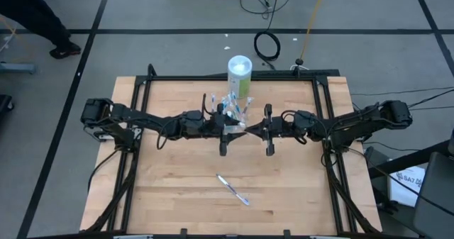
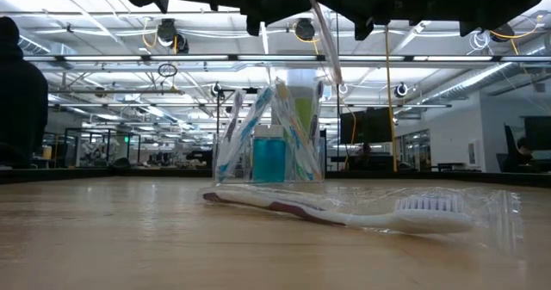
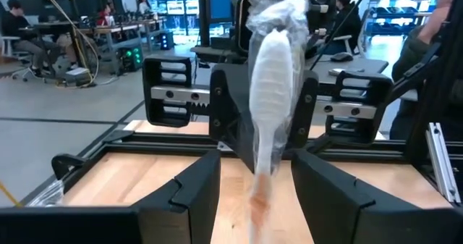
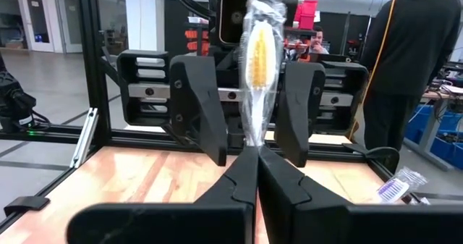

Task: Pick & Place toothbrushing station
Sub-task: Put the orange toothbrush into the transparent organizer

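A toothbrush in clear wrap [image 4: 257, 63] stands roughly upright between my two grippers, bristle head up, high over the table's middle. My right gripper [image 4: 257, 153] is shut on it. My left gripper [image 3: 255, 164] faces it, open, one finger on each side of the wrapped handle [image 3: 259, 179] with a gap. The clear cup [image 1: 228, 106] stands on the table just beyond them; in it lean several wrapped toothbrushes and a bottle of blue liquid stands upright. Another wrapped toothbrush [image 1: 233, 190] lies flat near the front. My right gripper pinches the wrapped toothbrush's handle [image 4: 255, 139] between its two fingertips, coming in level from the table's right, fingers across the handle. The brush is lifted clear, its head above the fingers. A lower stretch [image 2: 327, 49] slants down below them.
A tall white-and-green canister [image 1: 240, 72] stands behind the cup at the far edge. A black frame [image 1: 323, 90] borders the wooden table. A person in dark clothes [image 4: 412, 56] stands beyond the table. Bare wood lies to the left and right of the loose toothbrush.
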`<action>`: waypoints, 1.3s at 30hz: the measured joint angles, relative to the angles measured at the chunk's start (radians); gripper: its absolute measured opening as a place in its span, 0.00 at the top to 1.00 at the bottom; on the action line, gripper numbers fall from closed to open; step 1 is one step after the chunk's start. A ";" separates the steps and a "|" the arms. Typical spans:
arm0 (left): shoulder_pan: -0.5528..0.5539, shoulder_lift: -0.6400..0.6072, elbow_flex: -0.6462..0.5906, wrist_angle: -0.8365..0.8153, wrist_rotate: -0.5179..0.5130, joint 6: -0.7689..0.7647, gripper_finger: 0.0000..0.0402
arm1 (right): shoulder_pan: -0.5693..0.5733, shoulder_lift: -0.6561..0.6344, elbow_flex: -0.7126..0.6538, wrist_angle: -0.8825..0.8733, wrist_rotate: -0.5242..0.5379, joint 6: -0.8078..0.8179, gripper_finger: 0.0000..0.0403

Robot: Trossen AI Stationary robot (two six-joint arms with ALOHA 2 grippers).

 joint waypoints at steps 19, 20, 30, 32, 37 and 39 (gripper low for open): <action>0.000 0.000 0.000 0.043 0.002 0.002 0.66 | 0.000 0.000 0.000 -0.009 0.000 -0.002 1.00; 0.000 0.000 0.000 0.041 0.002 0.002 0.70 | 0.000 0.000 0.000 -0.009 0.000 -0.002 1.00; 0.000 0.000 0.000 0.033 -0.012 0.003 0.97 | 0.000 0.000 0.000 -0.021 0.002 0.000 0.97; 0.000 0.000 0.000 0.028 -0.013 0.002 0.94 | 0.001 0.000 0.000 -0.028 0.002 0.000 0.93; 0.001 0.000 0.000 -0.047 -0.026 -0.005 0.94 | 0.001 0.000 0.000 -0.057 0.003 0.001 0.80; 0.001 0.000 0.000 -0.085 -0.060 -0.005 0.97 | 0.001 0.000 0.000 -0.057 0.016 0.001 0.75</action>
